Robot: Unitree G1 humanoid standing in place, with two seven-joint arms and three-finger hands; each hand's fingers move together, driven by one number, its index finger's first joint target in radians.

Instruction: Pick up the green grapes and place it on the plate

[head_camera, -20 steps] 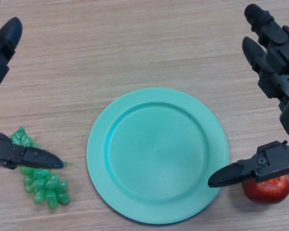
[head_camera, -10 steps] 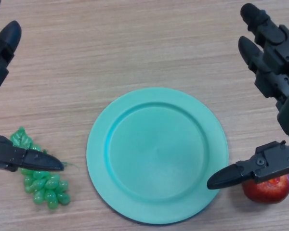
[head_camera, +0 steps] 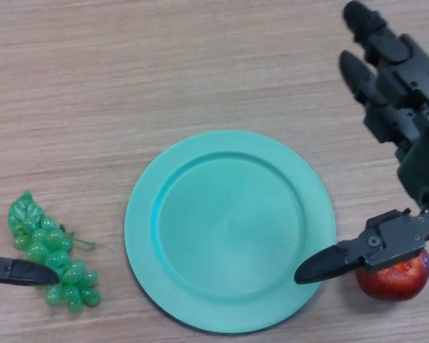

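Note:
A bunch of green grapes (head_camera: 51, 251) with a leaf lies on the wooden table at the lower left. An empty teal plate (head_camera: 229, 229) sits in the middle, apart from the grapes. My left hand (head_camera: 14, 271) shows only at the left edge; its thumb tip lies over the grapes' lower left, with nothing held. My right hand (head_camera: 404, 121) is open at the right, fingers straight, its thumb over the plate's right rim.
A red apple (head_camera: 395, 275) lies on the table at the lower right, under my right hand's thumb and just right of the plate. The wooden table (head_camera: 164, 71) extends behind the plate.
My left hand has pulled back to the left and down, uncovering most of the grapes. My right hand has shifted slightly left. The grapes and plate lie as before.

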